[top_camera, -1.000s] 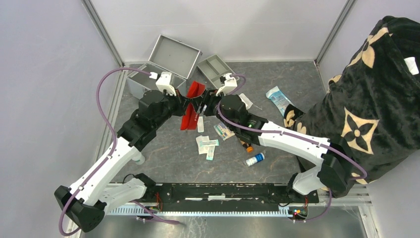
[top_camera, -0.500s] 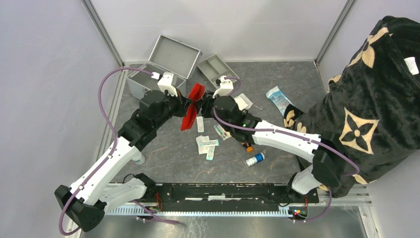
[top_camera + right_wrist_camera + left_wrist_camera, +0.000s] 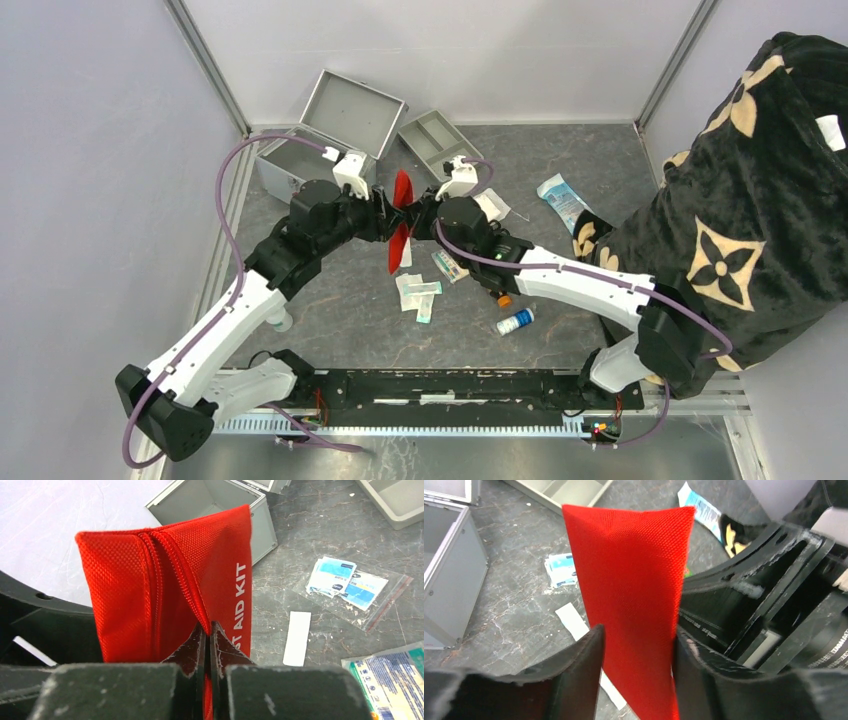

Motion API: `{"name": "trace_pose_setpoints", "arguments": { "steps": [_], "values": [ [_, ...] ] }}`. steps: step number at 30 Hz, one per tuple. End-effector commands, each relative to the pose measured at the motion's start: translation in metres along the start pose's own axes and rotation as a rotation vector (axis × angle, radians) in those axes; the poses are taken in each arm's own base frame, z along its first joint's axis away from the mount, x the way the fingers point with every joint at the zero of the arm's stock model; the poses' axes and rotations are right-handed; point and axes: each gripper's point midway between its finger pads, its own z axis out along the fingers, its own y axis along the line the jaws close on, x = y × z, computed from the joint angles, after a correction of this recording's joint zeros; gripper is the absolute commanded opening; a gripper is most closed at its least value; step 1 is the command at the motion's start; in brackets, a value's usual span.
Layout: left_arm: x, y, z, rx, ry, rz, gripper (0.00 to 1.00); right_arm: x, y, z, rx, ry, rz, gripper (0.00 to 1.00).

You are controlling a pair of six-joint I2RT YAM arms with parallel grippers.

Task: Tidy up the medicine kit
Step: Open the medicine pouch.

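Right gripper [image 3: 207,632]: jaws fully closed, pinching the red pouch [image 3: 150,590] at its zip seam, just beside the printed lettering.

Left gripper [image 3: 639,645]: jaws part open, astride the pouch's opposite end. Fabric fills the gap between the fingers, but a firm hold cannot be confirmed.

The pouch stands upright between the two tools and appears clear of the table [image 3: 310,530].

Judgement: it is taken from both ends so that the zip can be worked or the pouch passed across.

The medicine kit [image 3: 262,530] sits open directly beyond the right gripper's tips, behind the pouch, and left of the left gripper's fingers. Loose sachets [image 3: 345,582] lie right of the right gripper, not yet packed.
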Motion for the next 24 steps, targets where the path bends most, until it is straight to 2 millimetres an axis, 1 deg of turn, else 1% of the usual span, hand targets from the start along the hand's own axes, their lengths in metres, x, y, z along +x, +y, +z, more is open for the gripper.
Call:
{"name": "trace_pose_setpoints", "arguments": {
  "steps": [1,3,7,8,9,10,11,13,17,19,21,23,24],
  "values": [
    [-0.012,-0.02,-0.007,0.093,-0.017,0.013,0.64,-0.035,0.001,-0.012,-0.021,-0.098,0.127,0.0],
    [-0.02,-0.023,-0.013,0.107,-0.052,0.01,0.72,-0.039,-0.013,-0.012,0.001,-0.107,0.168,0.0],
    [-0.038,-0.026,-0.031,0.122,-0.16,0.019,0.82,-0.053,-0.038,-0.017,0.061,-0.138,0.277,0.0],
    [-0.042,-0.026,-0.036,0.123,-0.195,0.022,0.87,-0.056,-0.044,-0.017,0.078,-0.135,0.306,0.0],
    [-0.047,-0.024,-0.04,0.115,-0.237,0.021,0.94,-0.059,-0.049,-0.018,0.094,-0.135,0.341,0.0],
    [-0.049,-0.021,-0.046,0.104,-0.272,0.008,0.99,-0.063,-0.054,-0.02,0.108,-0.139,0.378,0.0],
    [-0.052,-0.019,-0.049,0.097,-0.303,0.004,1.0,-0.065,-0.055,-0.022,0.106,-0.137,0.404,0.0],
    [-0.053,-0.015,-0.054,0.083,-0.339,0.005,1.0,-0.077,-0.057,-0.029,0.091,-0.159,0.461,0.0],
    [-0.054,-0.015,-0.055,0.088,-0.348,0.063,1.0,-0.095,-0.064,-0.042,0.103,-0.216,0.546,0.0],
    [-0.054,-0.022,-0.055,0.126,-0.35,0.108,1.0,-0.102,-0.066,-0.047,0.098,-0.23,0.59,0.0],
    [-0.053,-0.036,-0.06,0.217,-0.389,0.191,1.0,-0.106,-0.063,-0.049,0.073,-0.22,0.63,0.0],
    [-0.048,-0.05,-0.069,0.318,-0.465,0.338,1.0,-0.107,-0.056,-0.049,0.038,-0.187,0.666,0.0],
    [-0.042,-0.053,-0.073,0.349,-0.483,0.43,1.0,-0.107,-0.053,-0.049,0.021,-0.174,0.679,0.0]
  ]
}}
